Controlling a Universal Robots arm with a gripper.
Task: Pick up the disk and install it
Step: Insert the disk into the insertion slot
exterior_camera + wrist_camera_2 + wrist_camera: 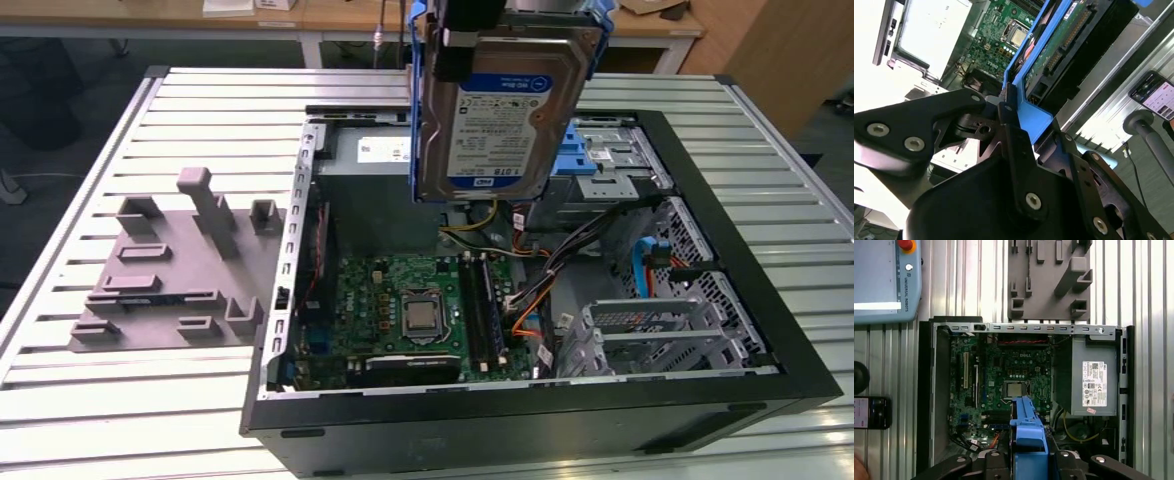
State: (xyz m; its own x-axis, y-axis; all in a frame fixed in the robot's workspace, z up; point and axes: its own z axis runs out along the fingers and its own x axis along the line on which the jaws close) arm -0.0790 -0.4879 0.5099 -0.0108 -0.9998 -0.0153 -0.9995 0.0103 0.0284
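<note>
In the exterior view, gripping the disk (501, 110) by its upper end with the end effector (465, 40), closed against the blue carrier (419, 110). Holding it upright in the air, label side towards the camera, over the open computer case (534, 412) and clear of everything inside. Behind its lower edge, part of the power supply (374, 150) and some yellow wiring. Just beside it, towards the exterior view's right, the blue latch (577, 155) on the drive cage (627, 160). Lower in the case, the motherboard (400, 300) with its bare processor (422, 316). Resting on the slatted surface (160, 120), at the exterior view's left of the case, a grey moulded fixture (174, 270).

In the second wrist view, pinching the carrier's blue end tab (1034, 117) between dark fingers (1010, 130), shut tight on it. Showing the disk's green circuit-board side, stretching away from the end effector above the motherboard and the power supply.

In the first wrist view, looking down along the blue carrier into the case, near the processor and beside the power supply. Out on the surface, the grey fixture past one case wall, and a teach pendant (884, 280) and a phone (871, 412) past another
</note>
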